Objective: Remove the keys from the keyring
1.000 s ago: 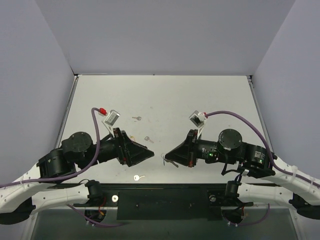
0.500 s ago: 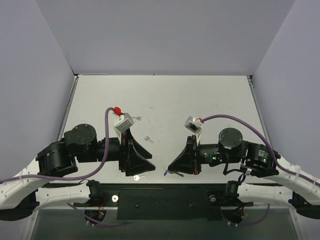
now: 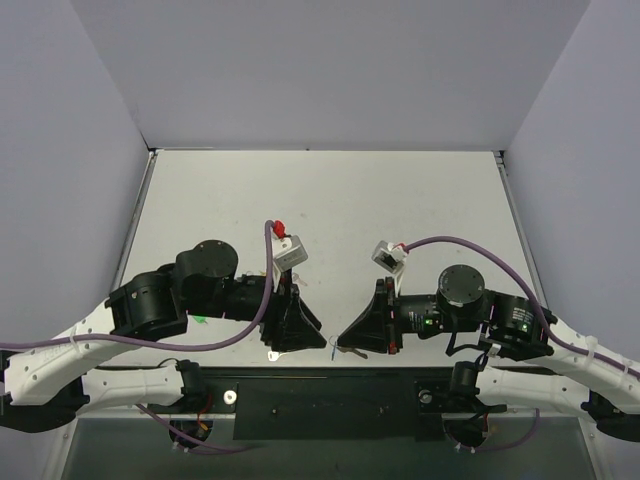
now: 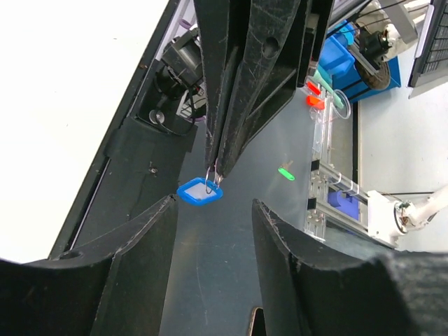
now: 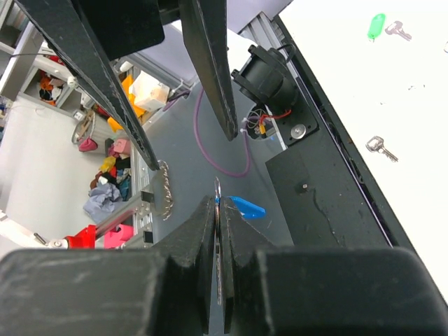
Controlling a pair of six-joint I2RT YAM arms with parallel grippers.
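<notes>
Holding the keyring (image 4: 200, 191) by its wire loop, clamped tight in the right gripper (image 5: 218, 199), mid-air by the table's (image 3: 420, 200) front edge, with the left gripper (image 4: 211, 210) spread wide just beside it — could clip it sideways, break that pinch, lose it overboard.

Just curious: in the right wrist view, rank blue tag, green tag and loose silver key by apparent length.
1-2. Blue tag and silver key: alike; tag nearer and part hidden.
3. Green tag.

Keyring (image 4: 200, 191) between left hand (image 3: 318, 342) and right hand (image 3: 342, 342), at near table (image 3: 400, 200) edge; loose key (image 3: 274, 352) just left.
</notes>
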